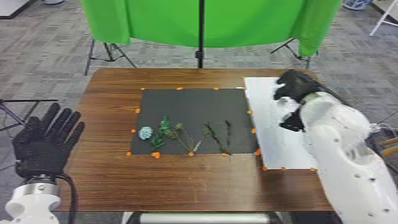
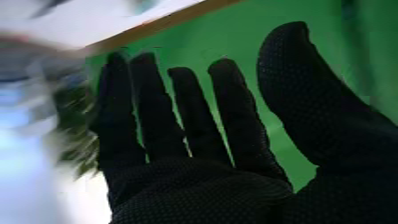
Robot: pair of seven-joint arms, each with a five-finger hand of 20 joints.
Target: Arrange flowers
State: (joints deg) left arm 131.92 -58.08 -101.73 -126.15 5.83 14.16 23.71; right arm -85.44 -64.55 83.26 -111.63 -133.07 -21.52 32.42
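Flowers (image 1: 165, 125) lie on dark mat (image 1: 195, 107), hands wide

Grey carpeted floor (image 1: 53, 60) spreads around the brown wooden table (image 1: 111, 185). Beyond the table's far edge hangs a green cloth (image 1: 258, 25), with a black pole (image 1: 201, 30) upright in front of it.

The robot's right arm (image 1: 342, 135) crosses the table's right side and hides part of a white sheet (image 1: 280, 145). The mat is just beside that sheet, in the middle of the table.

The left hand (image 1: 44, 145) is beside the table's left edge, palm showing, its fingers straight and apart. A black cable (image 1: 71, 195) runs down from its wrist. The right hand (image 1: 298, 85) is at the sheet's far end; the right wrist view shows its fingers straight, thumb well apart, with a blurred leafy mass (image 2: 78, 120) beyond them.

On the near half of the mat, left to right, are a pale blue-green flower head (image 1: 145, 133), leafy green sprigs and thin dark twigs (image 1: 213, 135). Smallest, orange markers (image 1: 156, 155) dot the edges of mat and sheet.
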